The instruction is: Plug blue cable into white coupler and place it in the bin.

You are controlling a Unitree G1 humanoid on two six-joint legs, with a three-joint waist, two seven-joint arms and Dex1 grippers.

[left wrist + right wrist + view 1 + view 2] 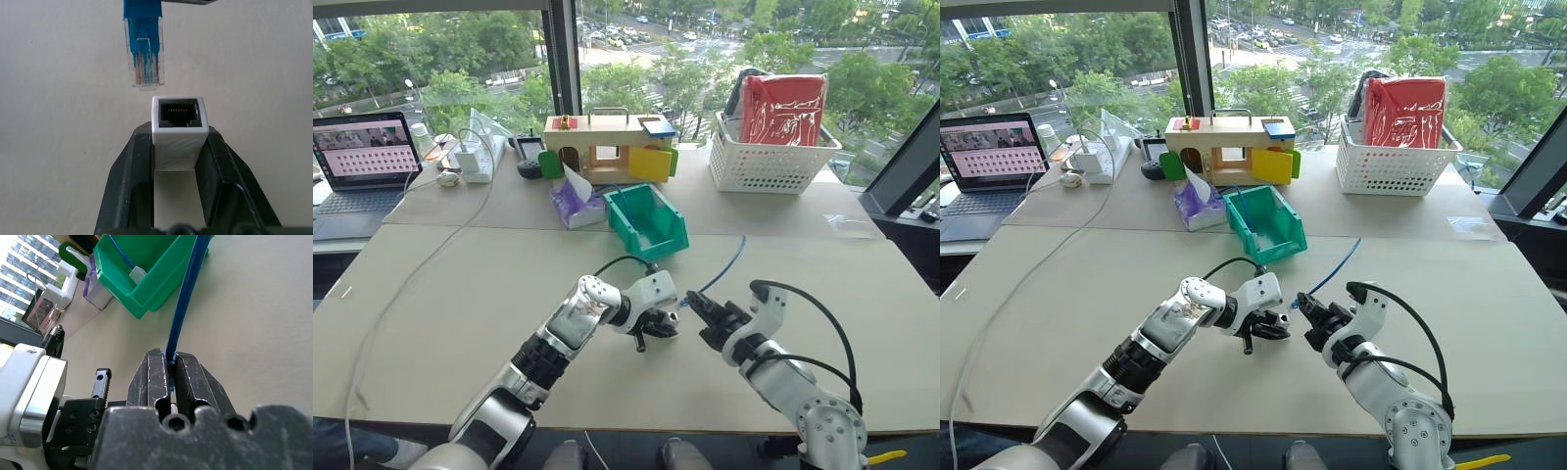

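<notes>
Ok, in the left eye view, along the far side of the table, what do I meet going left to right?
Laptop → white power strip → wooden box → white basket.

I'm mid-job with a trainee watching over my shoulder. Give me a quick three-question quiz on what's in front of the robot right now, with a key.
1. True or false: the clear plug of the blue cable is already seated in the white coupler.
2. Which claw holds the coupler? A) left claw B) right claw C) neither
3. Fill in: the teal bin stands on the table beside a purple ____.

Key
1. False: the plug sits just short of the coupler's open socket, not inserted.
2. A: the left claw grips the coupler and the right claw is shut on the blue cable.
3. Tissue pack.
</notes>
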